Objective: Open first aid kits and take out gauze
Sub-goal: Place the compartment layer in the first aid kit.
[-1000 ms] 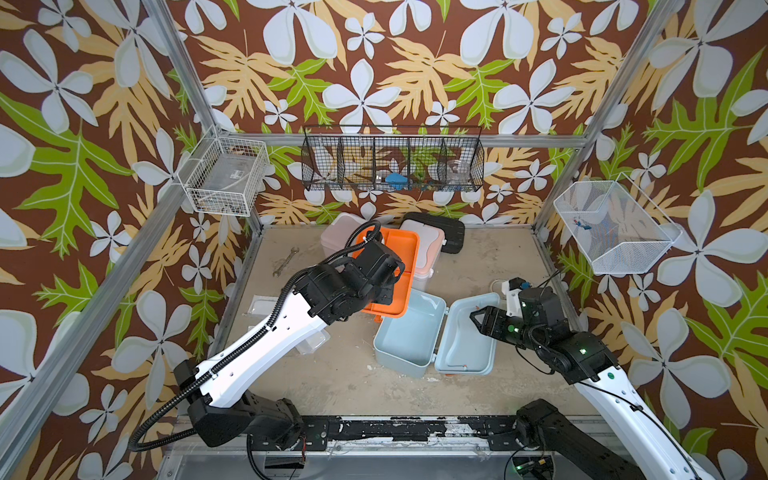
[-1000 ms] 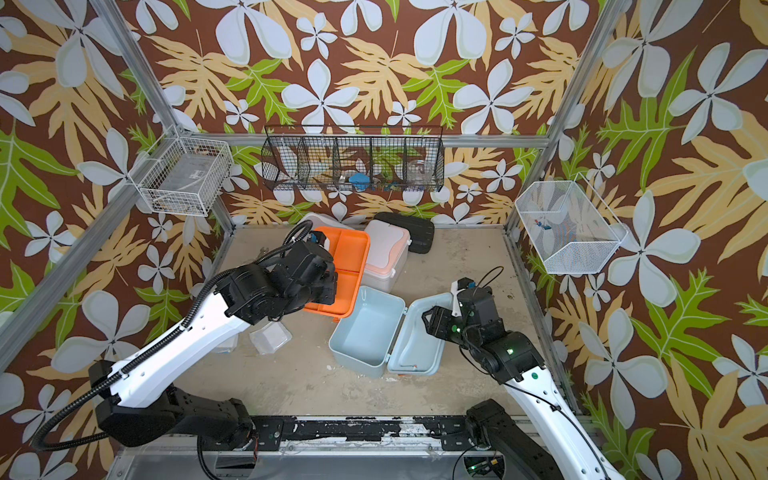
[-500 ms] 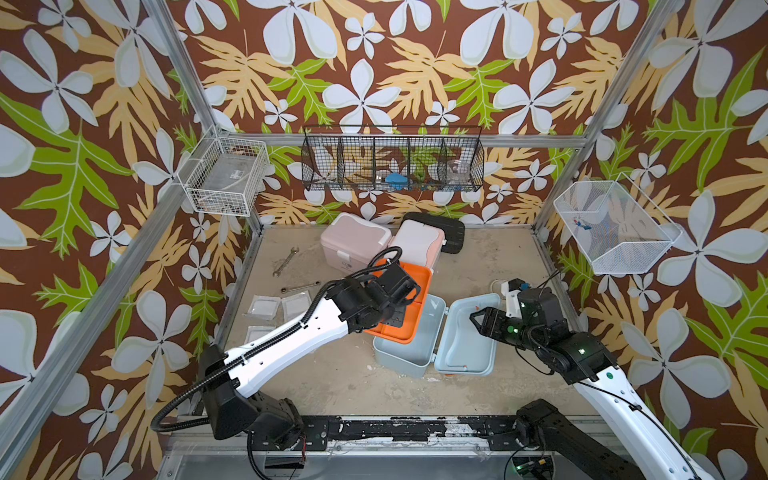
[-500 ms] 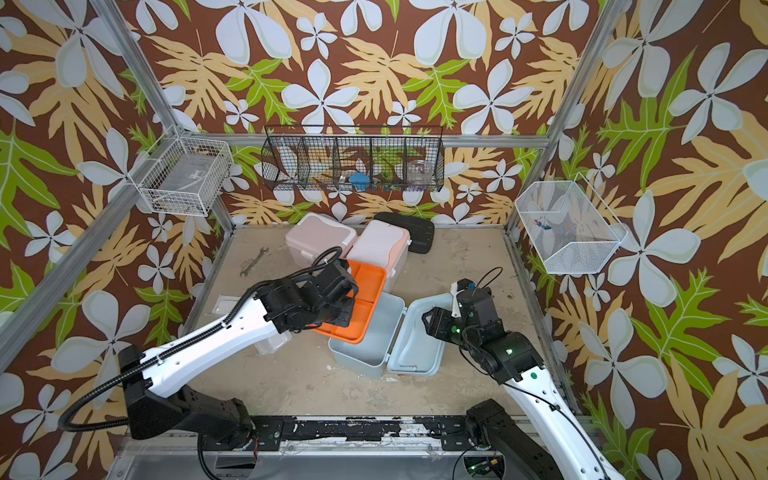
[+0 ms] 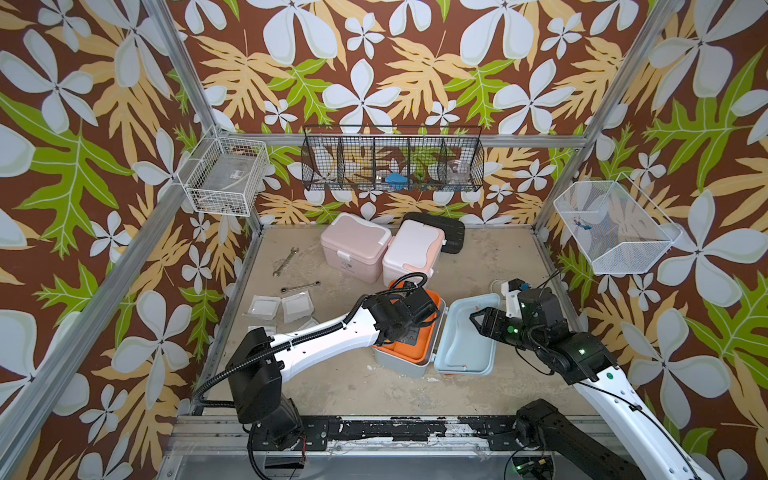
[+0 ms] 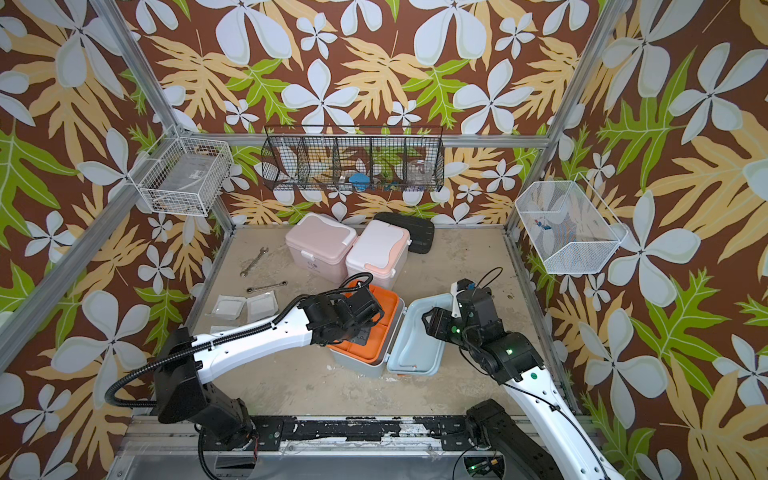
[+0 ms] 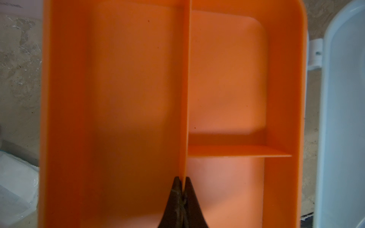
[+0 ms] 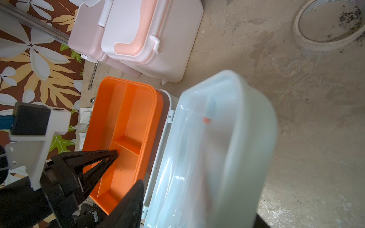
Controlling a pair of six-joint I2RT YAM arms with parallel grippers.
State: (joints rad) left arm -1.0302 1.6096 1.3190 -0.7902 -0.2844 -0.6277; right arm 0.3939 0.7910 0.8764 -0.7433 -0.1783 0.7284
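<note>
**Blue kit open, orange tray pinched by its divider**

The left gripper [image 7: 182, 180] is clamped tight on the thin centre divider of the orange tray [image 7: 128, 98] — smooth glossy plastic with rounded corners, one long compartment and two short ones, all bare. In both top views the tray sits over the mouth of the light blue kit [image 5: 397, 365] at lower centre of the frame. Whether it is fully seated I cannot tell, because the left arm's wrist covers much of it.

The lid [image 5: 463, 336], a pale rounded shell, lies swung open just right of the tray. The right gripper [image 5: 478, 320] has its jaws partway apart, empty above the lid.

The gauze [image 5: 264, 306], flat white squares in crinkly clear packets, lies on the scuffed sandy table [image 5: 340, 399] left of centre, apart from the kits.

Upper centre: the pink kit [image 5: 353, 245] and the white-and-peach kit [image 5: 411, 253] stand side by side with lids down, a black ribbed case [image 5: 449, 232] behind them. Two steel wrenches [image 5: 286, 262] lie to their left and a tape roll [image 5: 496, 284] to their lower right.
</note>
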